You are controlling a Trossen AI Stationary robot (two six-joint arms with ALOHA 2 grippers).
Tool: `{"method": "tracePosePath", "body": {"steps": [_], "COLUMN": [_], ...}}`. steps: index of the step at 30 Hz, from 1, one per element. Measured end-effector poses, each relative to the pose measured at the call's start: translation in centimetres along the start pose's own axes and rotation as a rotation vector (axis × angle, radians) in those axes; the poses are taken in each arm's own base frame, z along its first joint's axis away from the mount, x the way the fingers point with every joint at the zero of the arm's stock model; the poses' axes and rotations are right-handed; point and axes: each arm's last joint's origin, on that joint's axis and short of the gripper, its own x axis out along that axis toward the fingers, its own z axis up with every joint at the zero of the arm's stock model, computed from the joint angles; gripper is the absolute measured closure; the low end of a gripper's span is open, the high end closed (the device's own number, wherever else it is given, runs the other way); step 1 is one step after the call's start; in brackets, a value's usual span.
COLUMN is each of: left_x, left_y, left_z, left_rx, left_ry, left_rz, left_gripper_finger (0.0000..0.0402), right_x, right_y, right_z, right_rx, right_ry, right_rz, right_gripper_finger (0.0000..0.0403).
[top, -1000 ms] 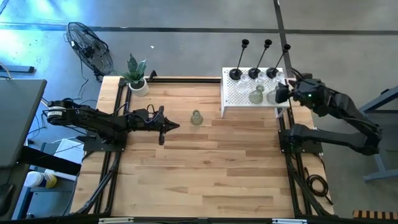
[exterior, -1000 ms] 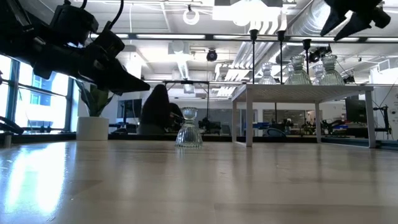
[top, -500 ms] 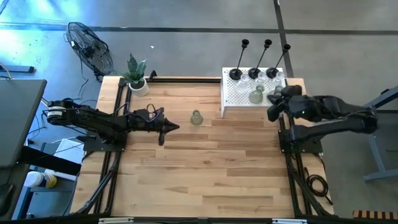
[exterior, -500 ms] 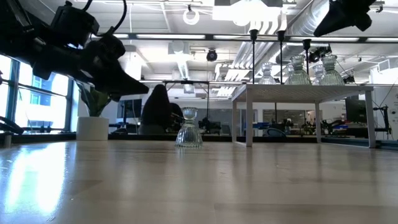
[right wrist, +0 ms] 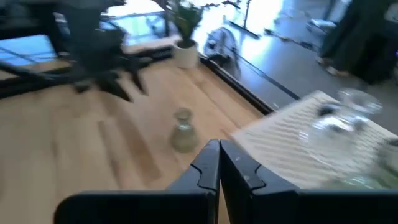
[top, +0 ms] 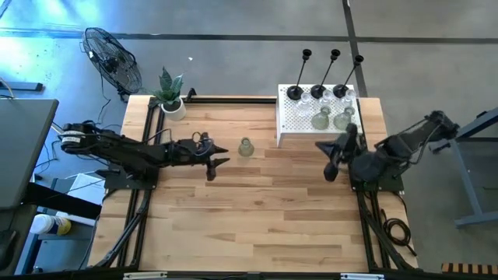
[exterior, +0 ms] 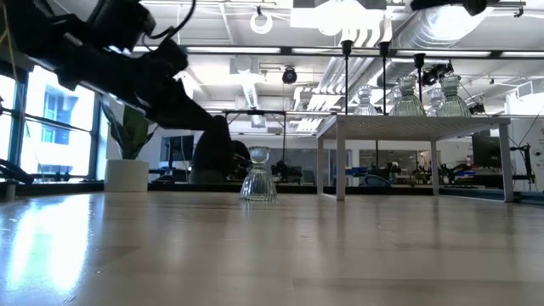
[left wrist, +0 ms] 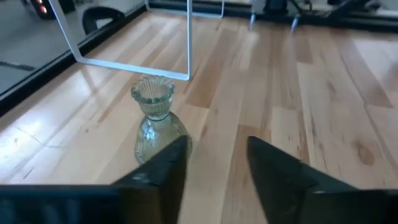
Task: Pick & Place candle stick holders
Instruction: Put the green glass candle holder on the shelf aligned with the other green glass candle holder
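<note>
Lone holder: a squat pale-green glass holder (top: 246, 147) stands upright on the bare wooden table (top: 257, 210), left of the white perforated box (top: 294, 124).
Left gripper: the left gripper (top: 213, 162) hangs low over the table just left of that lone holder, not touching it; its fingers (left wrist: 166, 167) are spread with a clear gap, and from its wrist the holder (left wrist: 156, 119) sits a little ahead and off to one side of the gap, not between the fingers.
Right gripper: the right gripper (top: 331, 165) is over the table just in front of the box, well apart from the lone holder; its fingers (right wrist: 208, 165) are pressed together on nothing.
On the box: three black holders (top: 317, 92) along the back edge, glass holders (top: 321, 119) in front of them.
Nearby: green plant (top: 170, 88) at the table's back left corner.
</note>
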Motion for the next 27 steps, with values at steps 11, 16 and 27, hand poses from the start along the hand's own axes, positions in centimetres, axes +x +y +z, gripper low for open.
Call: {"method": "tracePosePath", "body": {"steps": [11, 16, 27], "left_x": [4.1, 5.1, 8.4], "left_y": [1.5, 2.9, 4.2], "left_z": [0.3, 0.3, 0.3], "left_rx": [-0.050, -0.091, -0.035], "left_ry": [0.067, 0.006, 0.016], "left_rz": [0.132, 0.141, 0.080], "left_gripper_finger": [0.0094, 0.0083, 0.0082], "right_x": [-0.9, -1.2, -1.6], "right_y": [6.8, 8.3, 8.9], "right_z": [-2.1, -2.9, -2.7], "right_rx": [-0.106, -0.132, -0.158], "right_ry": [-0.101, -0.128, -0.165], "right_rz": [0.073, 0.085, 0.090], "right_gripper_finger": [0.0403, 0.0403, 0.0403]}}
